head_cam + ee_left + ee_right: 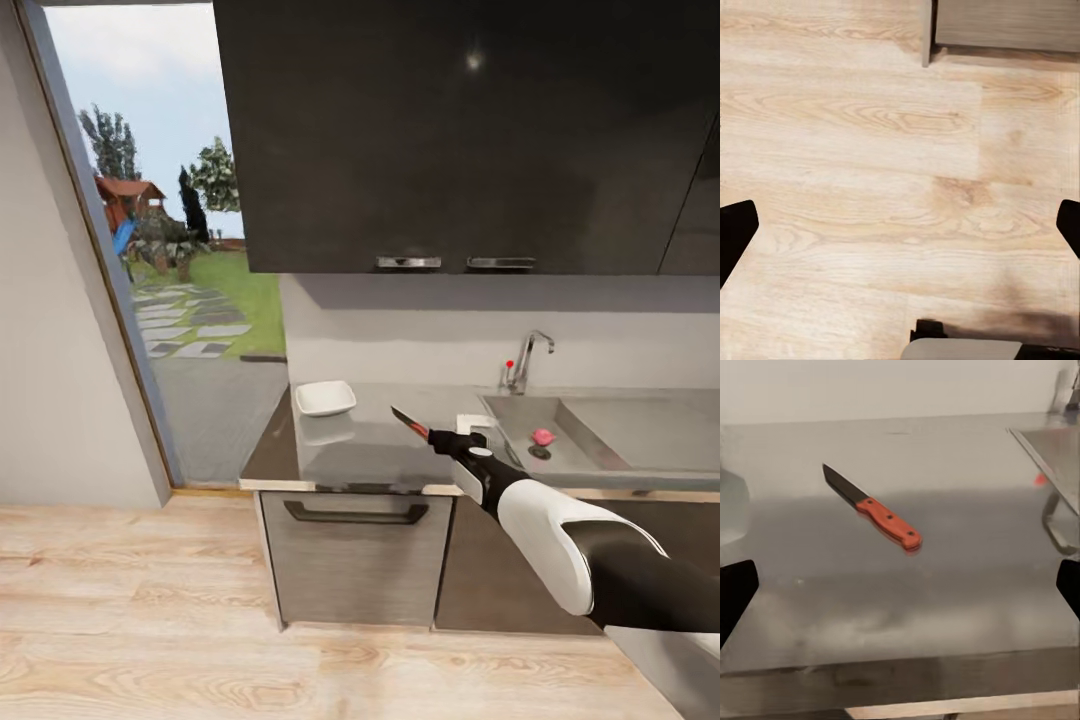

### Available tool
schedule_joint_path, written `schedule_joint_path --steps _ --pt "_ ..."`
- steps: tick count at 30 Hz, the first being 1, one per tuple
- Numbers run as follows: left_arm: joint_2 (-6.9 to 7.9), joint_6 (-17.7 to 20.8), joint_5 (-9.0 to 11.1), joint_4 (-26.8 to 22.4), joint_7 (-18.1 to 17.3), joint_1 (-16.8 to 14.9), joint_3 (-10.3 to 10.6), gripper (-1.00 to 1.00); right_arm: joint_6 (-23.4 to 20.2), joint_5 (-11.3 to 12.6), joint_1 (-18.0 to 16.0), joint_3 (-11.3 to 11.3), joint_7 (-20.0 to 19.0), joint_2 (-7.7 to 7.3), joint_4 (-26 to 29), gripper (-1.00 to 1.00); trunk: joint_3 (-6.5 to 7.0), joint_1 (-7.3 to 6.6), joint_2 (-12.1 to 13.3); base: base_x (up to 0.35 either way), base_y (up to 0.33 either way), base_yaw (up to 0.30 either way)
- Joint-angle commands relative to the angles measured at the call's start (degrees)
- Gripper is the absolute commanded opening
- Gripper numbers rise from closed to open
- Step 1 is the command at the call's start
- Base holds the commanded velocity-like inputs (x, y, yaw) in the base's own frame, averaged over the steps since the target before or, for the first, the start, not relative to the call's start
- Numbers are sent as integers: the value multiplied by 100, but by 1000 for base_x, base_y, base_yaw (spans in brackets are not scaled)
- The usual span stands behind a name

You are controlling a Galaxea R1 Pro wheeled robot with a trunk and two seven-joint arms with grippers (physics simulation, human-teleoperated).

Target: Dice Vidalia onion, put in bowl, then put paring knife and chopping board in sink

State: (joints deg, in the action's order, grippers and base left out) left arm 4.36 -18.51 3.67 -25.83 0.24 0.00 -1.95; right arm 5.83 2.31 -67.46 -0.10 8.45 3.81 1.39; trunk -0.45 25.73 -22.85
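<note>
Onion [542, 436], small and pink, sits in the sink [640, 432], near the tap [527, 361]. On the grey worktop [370, 450] lies a knife [872, 510] with a red handle, flat and apart from the sink. The right end effector [462, 440] hangs over the worktop, fingers spread wide, holding nothing. A white bowl [325, 397] rests by the worktop's far left corner. The left end effector [900, 225] is wide too, above the wooden floor [870, 150].
</note>
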Motion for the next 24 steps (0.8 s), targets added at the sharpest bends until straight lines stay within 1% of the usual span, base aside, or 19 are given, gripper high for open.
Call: schedule_joint_path --steps 1,4,7,24 --pt "0 -12 39 -1 2 0 11 100 24 24 -1 2 5 1 -8 100 -14 5 -7 275 149 0" --pt "2 -12 39 -1 2 0 11 100 23 24 3 2 -6 2 -8 100 -42 5 -7 226 107 0" --pt "1 -14 38 -1 2 0 11 100 23 24 4 -1 -10 -1 -8 100 -69 5 -7 90 35 0" --pt "-4 -12 38 -1 2 0 11 100 29 24 16 -11 -19 -51 -8 100 -225 5 -7 8 3 0"
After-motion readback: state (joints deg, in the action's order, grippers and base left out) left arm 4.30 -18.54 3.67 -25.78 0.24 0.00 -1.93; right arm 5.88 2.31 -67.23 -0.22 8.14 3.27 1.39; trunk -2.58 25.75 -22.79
